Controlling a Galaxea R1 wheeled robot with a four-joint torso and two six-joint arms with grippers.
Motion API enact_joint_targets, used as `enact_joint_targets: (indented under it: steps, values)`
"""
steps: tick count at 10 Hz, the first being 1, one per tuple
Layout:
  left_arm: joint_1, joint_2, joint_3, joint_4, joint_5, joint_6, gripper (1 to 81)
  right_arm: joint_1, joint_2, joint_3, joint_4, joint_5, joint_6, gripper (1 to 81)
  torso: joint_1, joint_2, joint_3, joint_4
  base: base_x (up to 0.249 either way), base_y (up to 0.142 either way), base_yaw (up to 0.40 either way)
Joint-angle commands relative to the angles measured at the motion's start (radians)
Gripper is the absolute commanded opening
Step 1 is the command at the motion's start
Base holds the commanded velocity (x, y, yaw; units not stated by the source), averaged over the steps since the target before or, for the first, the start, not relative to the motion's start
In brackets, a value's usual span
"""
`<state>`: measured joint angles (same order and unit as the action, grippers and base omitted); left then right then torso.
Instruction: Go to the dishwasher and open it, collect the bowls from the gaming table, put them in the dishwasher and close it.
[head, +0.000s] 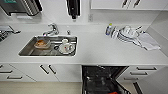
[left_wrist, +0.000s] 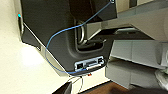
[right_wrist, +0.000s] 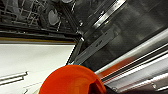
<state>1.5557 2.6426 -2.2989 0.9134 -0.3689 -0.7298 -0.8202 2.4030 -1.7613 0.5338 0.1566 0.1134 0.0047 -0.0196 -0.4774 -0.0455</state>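
The dishwasher (head: 100, 78) stands open below the white counter, its dark inside and racks showing and its door let down towards me. In the right wrist view the orange-red bowl (right_wrist: 71, 81) is very close, just outside the dishwasher's wire rack (right_wrist: 25, 15) and above the steel door lining (right_wrist: 140, 37). My right gripper (right_wrist: 94, 88) is shut on the bowl's rim, showing as a dark part at its edge. A strip of the same orange bowl (head: 113, 93) shows over the door in the head view. The gaming table is out of view.
The steel sink (head: 27, 51) holds a pale orange dish (head: 41, 43) and a white patterned dish (head: 66, 47). Stacked plates (head: 126, 33) and a cloth (head: 147, 41) lie on the counter at the right. White drawers (head: 143, 72) flank the dishwasher. My dark base (left_wrist: 57, 32) stands on the pale floor (left_wrist: 22, 67).
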Motion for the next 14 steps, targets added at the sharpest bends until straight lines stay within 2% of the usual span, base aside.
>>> enact_joint_targets:
  steps: [1,4,5,8,9,10,11,12,14]
  values:
    - [0.098,0.047,-0.069,0.035,0.015,0.006,81.1,0.130,0.086,-0.145,0.083,-0.077,0.003,1.0,0.000,0.000,0.000,0.000,0.000,0.000,0.000]
    - [0.136,0.148,-0.209,0.044,0.015,0.007,81.1,0.178,0.093,-0.165,0.127,-0.077,0.003,1.0,0.000,0.000,0.000,0.000,0.000,0.000,0.000]
    - [0.137,0.176,-0.237,0.044,0.018,0.007,81.1,0.190,0.093,-0.162,0.140,-0.078,0.005,81.1,0.000,0.000,0.000,0.000,0.000,0.000,0.000]
    - [0.136,0.248,-0.333,0.032,0.031,0.001,81.1,0.200,0.075,-0.144,0.160,-0.120,0.009,81.1,0.000,0.000,0.000,0.000,0.000,0.000,0.000]
    - [0.128,0.281,-0.390,0.021,0.031,-0.006,81.1,0.201,0.048,-0.121,0.155,-0.170,0.011,81.1,0.000,0.000,0.000,0.000,0.000,0.000,0.000]
    - [0.125,0.316,-0.448,0.013,0.033,-0.008,81.1,0.189,0.011,-0.121,0.155,-0.272,0.011,81.1,0.000,0.000,0.000,0.000,0.000,0.000,0.000]
    - [0.117,0.353,-0.509,0.013,0.033,-0.008,81.1,0.155,-0.015,-0.133,0.141,-0.386,0.008,81.1,0.000,0.000,0.000,0.000,0.000,0.000,0.000]
    - [0.114,0.383,-0.556,0.007,0.035,-0.008,81.1,0.077,-0.040,-0.144,0.143,-0.428,0.000,81.1,0.000,0.000,0.000,0.000,0.000,0.000,0.000]
    - [0.111,0.413,-0.599,0.001,0.035,-0.008,81.1,-0.012,-0.103,-0.153,0.140,-0.434,-0.004,81.1,0.000,0.000,0.000,0.000,0.000,0.000,0.000]
